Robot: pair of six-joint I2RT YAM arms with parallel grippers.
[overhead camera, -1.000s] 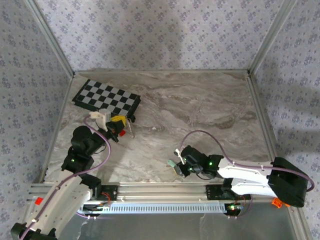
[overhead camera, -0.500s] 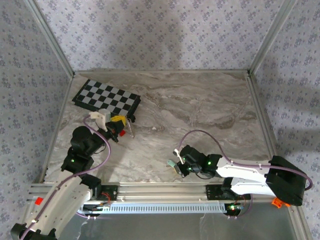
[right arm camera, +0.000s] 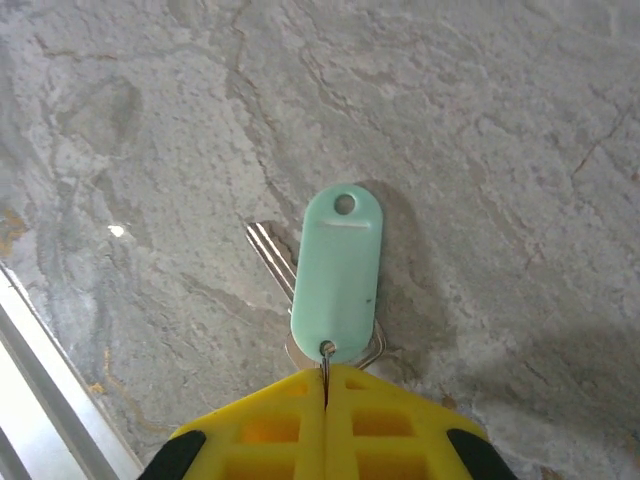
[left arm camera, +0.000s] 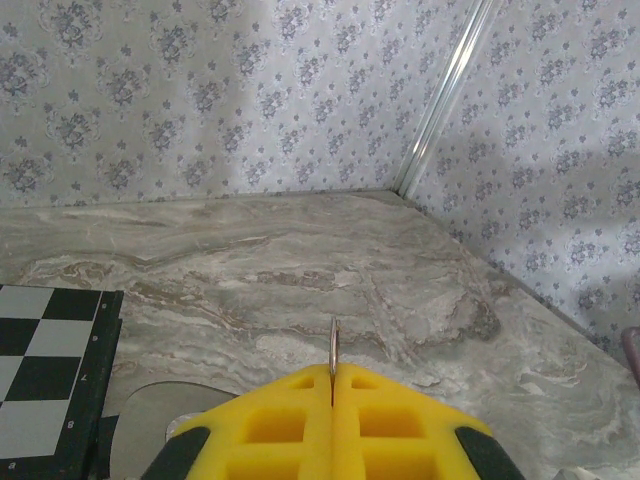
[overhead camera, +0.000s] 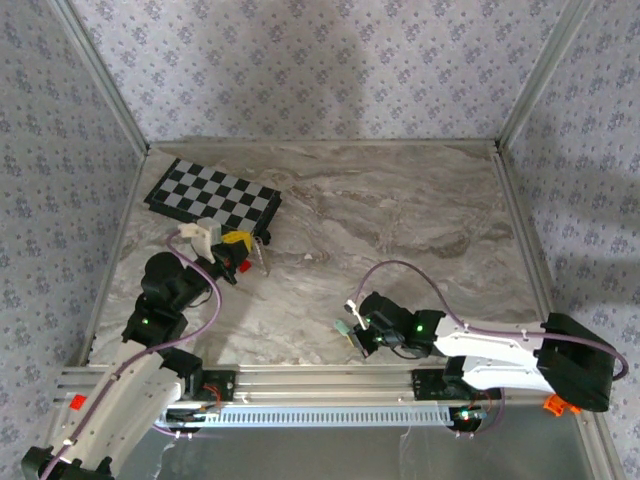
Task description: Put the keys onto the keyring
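Observation:
The keys (right arm camera: pixel 337 268) are one silvery key with a mint-green tag, lying flat on the marble near the front rail. My right gripper (right arm camera: pixel 326 372) is shut on the small wire loop at the tag's lower end. From above, the right gripper (overhead camera: pixel 354 334) sits low at centre front with the keys (overhead camera: pixel 343 327) at its tip. My left gripper (left arm camera: pixel 332 378) is shut on the keyring (left arm camera: pixel 333 345), which sticks up edge-on from between the yellow fingers. In the top view the left gripper (overhead camera: pixel 240 250) hovers by the chessboard's near corner, the keyring (overhead camera: pixel 262 256) hanging from it.
A black-and-white chessboard (overhead camera: pixel 212 197) lies at the back left, just behind the left gripper. A small red part shows on that gripper. The aluminium front rail (overhead camera: pixel 330 380) runs close in front of the right gripper. Patterned walls enclose the marble table (overhead camera: pixel 400 220).
My right gripper's jaws have closed onto the keys' wire loop and it has shifted slightly. The left arm holds still with the keyring.

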